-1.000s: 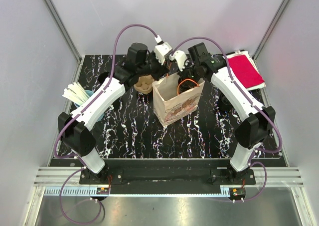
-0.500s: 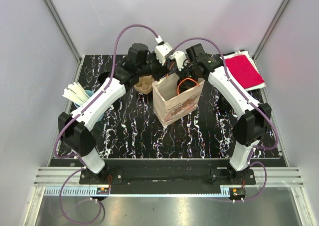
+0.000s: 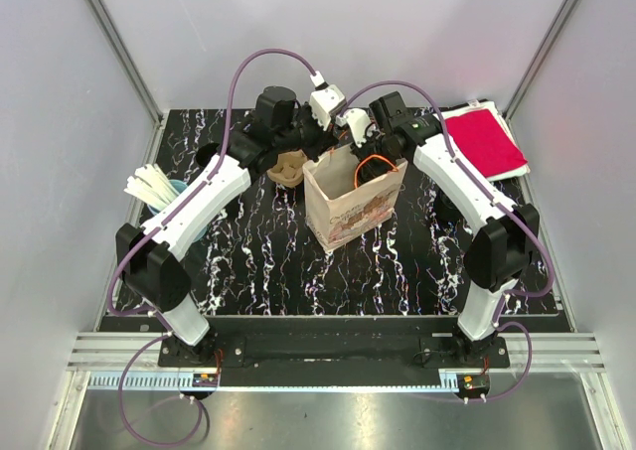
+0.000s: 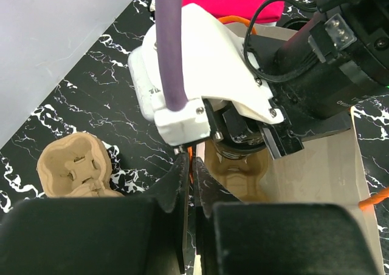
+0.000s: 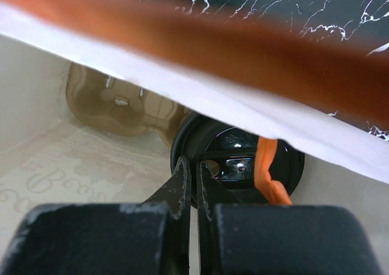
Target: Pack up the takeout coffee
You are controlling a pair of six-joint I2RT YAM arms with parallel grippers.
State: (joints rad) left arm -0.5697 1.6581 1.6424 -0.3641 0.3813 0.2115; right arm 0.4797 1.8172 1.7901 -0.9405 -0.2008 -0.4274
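Observation:
A printed paper bag (image 3: pixel 348 210) with orange handles stands open mid-table. My left gripper (image 4: pixel 190 159) is shut on the bag's thin left rim, at its back left corner (image 3: pixel 320 152). My right gripper (image 5: pixel 193 166) reaches down into the bag's mouth (image 3: pixel 366 144), shut on the near rim of a coffee cup's black lid (image 5: pixel 243 159). The cup hangs just above a brown pulp cup carrier (image 5: pixel 115 102) lying on the bag's floor. From the left wrist, that carrier (image 4: pixel 240 175) shows under the right gripper's white body. The cup's body is hidden.
A second brown carrier (image 3: pixel 286 168) lies on the black marbled table just left of the bag. A cup of white straws (image 3: pixel 157 187) stands at the left edge. Red napkins (image 3: pixel 487 140) lie at the back right. An orange bag handle (image 5: pixel 270 175) hangs beside the lid.
My right gripper has moved slightly down into the bag's mouth. The left fingers have closed tighter on the bag's rim. The bag stays put.

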